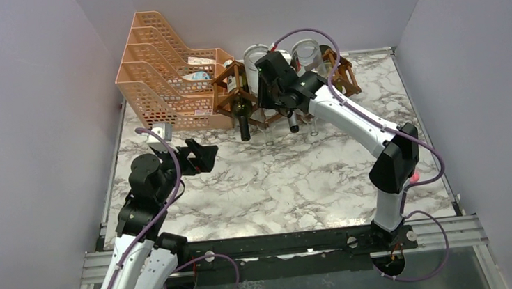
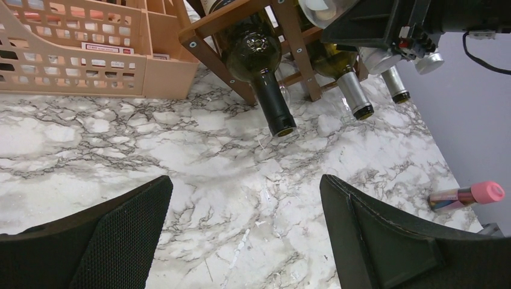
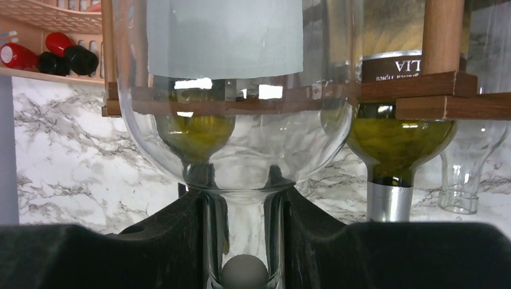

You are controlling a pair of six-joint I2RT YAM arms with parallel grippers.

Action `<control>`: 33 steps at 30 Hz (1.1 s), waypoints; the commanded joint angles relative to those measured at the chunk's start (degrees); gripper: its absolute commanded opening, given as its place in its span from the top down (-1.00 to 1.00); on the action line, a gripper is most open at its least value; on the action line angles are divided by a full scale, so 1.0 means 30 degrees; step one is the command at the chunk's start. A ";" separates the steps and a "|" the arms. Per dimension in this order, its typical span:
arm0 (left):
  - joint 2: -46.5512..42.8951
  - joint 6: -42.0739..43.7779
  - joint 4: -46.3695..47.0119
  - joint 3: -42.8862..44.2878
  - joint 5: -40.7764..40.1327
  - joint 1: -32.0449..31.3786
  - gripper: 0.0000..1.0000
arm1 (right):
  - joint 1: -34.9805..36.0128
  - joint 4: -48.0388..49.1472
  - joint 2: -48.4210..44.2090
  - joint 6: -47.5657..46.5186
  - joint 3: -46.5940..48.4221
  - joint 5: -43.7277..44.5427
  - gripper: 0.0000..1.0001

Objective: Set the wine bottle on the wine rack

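Placement is the step in hand, and it looks close to done. The right end effector (image 3: pixel 244 201) pinches the neck of the clear wine bottle (image 3: pixel 235 138) at the bottom centre of the right wrist view. The bottle's shoulder sits level with the horizontal slats of the wine rack (image 3: pixel 446 84). Whether those slats already carry its weight cannot be told from here.

The left end effector (image 2: pixel 244 235) hangs spread wide and holds nothing. It is low in the left wrist view, above the marble worktop (image 2: pixel 181 180) and well apart from the rack.

To finish well, I would slide the bottle along the axis of its opening, without twisting, until the body lies on the slats on both sides. An olive-green bottle (image 3: pixel 395 144) sits just to the right in the frame, so any sideways drift risks a knock. Smooth glass can slip in padded fingers, so the pinch should hold until the rack clearly bears the load. Then the jaws should part slowly, and the arm should draw straight back along the neck, not upward, so nothing drags the bottle out.
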 commanded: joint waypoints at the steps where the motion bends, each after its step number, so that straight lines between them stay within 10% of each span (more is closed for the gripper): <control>1: -0.0307 -0.0176 0.0696 -0.0316 0.0487 -0.0031 -0.98 | -0.0076 0.2406 -0.0373 0.1098 0.2033 0.0634 0.98; 9: -0.0310 -0.0121 0.0617 -0.0320 0.0326 -0.0048 -0.98 | -0.0090 0.2894 -0.0111 0.1720 0.1470 0.0347 0.97; 23: -0.0154 -0.0150 0.0418 -0.0305 0.0124 -0.0042 -0.98 | -0.0120 0.1850 0.0144 0.1510 0.1500 0.0707 0.27; 33: 0.0006 -0.0192 0.0417 -0.0378 0.0264 -0.0034 -0.98 | -0.0105 0.2032 -0.0695 0.1124 0.0271 0.0594 0.12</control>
